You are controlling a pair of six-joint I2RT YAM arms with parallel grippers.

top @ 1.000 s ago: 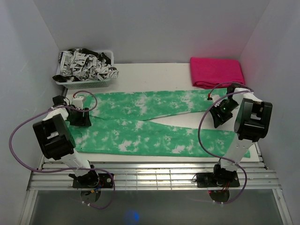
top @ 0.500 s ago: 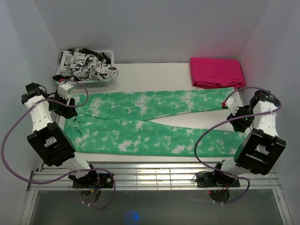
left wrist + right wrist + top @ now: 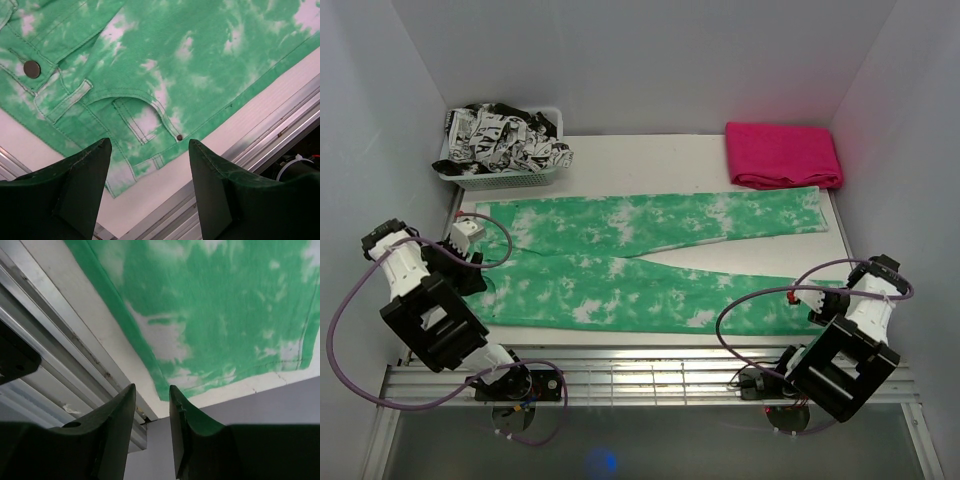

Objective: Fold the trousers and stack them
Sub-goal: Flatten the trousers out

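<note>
Green tie-dye trousers [image 3: 640, 265] lie spread flat on the white table [image 3: 650, 155], waist at the left and both legs running right. My left gripper [image 3: 470, 272] hovers open over the near corner of the waist. In the left wrist view its jaws [image 3: 149, 142] stand wide apart above the pocket and rivet of the trousers [image 3: 175, 60], holding nothing. My right gripper [image 3: 817, 300] is at the hem of the near leg by the right wall. In the right wrist view its jaws [image 3: 151, 388] stand a little apart and empty, above the hem corner [image 3: 225, 305].
A folded pink cloth [image 3: 782, 153] lies at the back right. A white basket [image 3: 500, 172] of black-and-white clothes stands at the back left. Metal rails [image 3: 640, 365] run along the near table edge. Grey walls close in both sides.
Both arms have swung outward and toward the near edge. The left gripper moved to the near waist corner, the right to the near leg's hem. The trousers have not moved.
</note>
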